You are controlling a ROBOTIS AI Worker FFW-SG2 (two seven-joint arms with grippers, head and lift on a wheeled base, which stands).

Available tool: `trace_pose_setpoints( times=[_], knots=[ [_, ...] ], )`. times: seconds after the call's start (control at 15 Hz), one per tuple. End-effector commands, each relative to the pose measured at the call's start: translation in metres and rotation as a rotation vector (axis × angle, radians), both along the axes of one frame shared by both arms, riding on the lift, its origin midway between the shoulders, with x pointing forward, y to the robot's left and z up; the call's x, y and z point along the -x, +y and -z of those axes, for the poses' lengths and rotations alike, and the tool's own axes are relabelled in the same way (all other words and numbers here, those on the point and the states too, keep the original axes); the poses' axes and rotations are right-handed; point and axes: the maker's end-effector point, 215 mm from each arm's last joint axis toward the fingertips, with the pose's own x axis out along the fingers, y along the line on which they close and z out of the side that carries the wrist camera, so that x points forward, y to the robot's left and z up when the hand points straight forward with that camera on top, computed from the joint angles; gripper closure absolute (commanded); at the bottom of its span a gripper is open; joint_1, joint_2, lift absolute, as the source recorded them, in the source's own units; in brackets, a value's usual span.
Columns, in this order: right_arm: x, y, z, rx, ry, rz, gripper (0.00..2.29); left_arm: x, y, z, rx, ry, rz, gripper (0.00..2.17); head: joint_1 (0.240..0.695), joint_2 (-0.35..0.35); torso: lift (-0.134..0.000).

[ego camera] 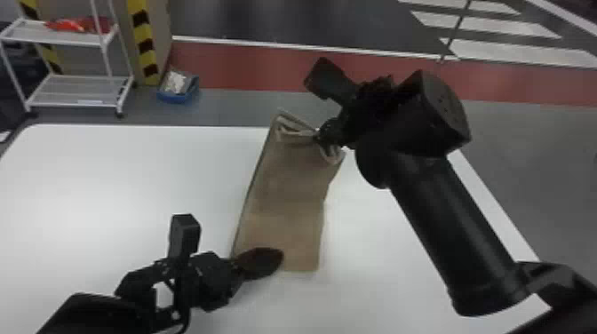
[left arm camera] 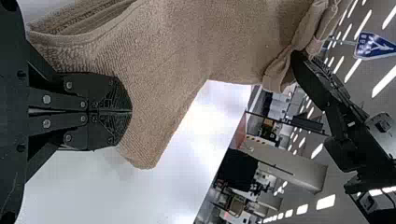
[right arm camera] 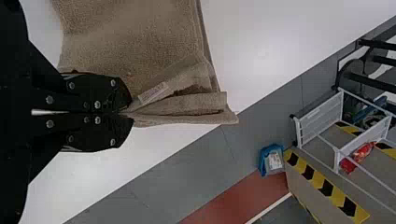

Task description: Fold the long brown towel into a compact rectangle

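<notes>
Towel (ego camera: 284,195): hanging with its far end raised above the white surface (ego camera: 111,191), running from the near part toward the far edge; far end bunching into loose, layered folds, with a pale label (right arm camera: 153,93) showing beside them. Right gripper (ego camera: 325,134): pinching the towel's gathered far end, fingers pressing together on the cloth. Left gripper (ego camera: 260,263): resting at the towel's near left corner, fingers pressing together; cannot tell whether cloth is sitting between them.

Containers, beyond the surface: blue bin (ego camera: 175,97) standing on the floor (ego camera: 222,106) and holding whitish contents (ego camera: 176,83), type unclear. White wire cart (ego camera: 53,41) standing to the left of the bin; its upper shelf is carrying a red-orange item (ego camera: 80,25), its lower shelf sitting near the floor. Between cart and bin, a panel (ego camera: 162,40) is showing yellow-and-black striping along its edge.
</notes>
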Motion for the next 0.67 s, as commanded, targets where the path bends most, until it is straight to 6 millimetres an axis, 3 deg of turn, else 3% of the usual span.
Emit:
trace_pose_setpoints(
  times=[0.0, 0.27, 0.6],
  knots=[
    [-0.007, 0.003, 0.003, 0.013, -0.01, -0.018, 1.38, 0.001, 0.0, -0.003, 0.002, -0.001, 0.009, 2.15, 0.695, -0.176, -0.124],
    [0.004, 0.022, -0.003, -0.022, 0.003, -0.054, 1.38, 0.002, 0.002, 0.0, 0.001, 0.013, 0.007, 2.15, 0.695, -0.167, -0.124],
    [0.059, 0.051, 0.009, -0.055, 0.086, -0.123, 1.38, 0.001, -0.002, -0.002, -0.003, 0.008, 0.019, 2.15, 0.695, -0.139, -0.124]
  ],
)
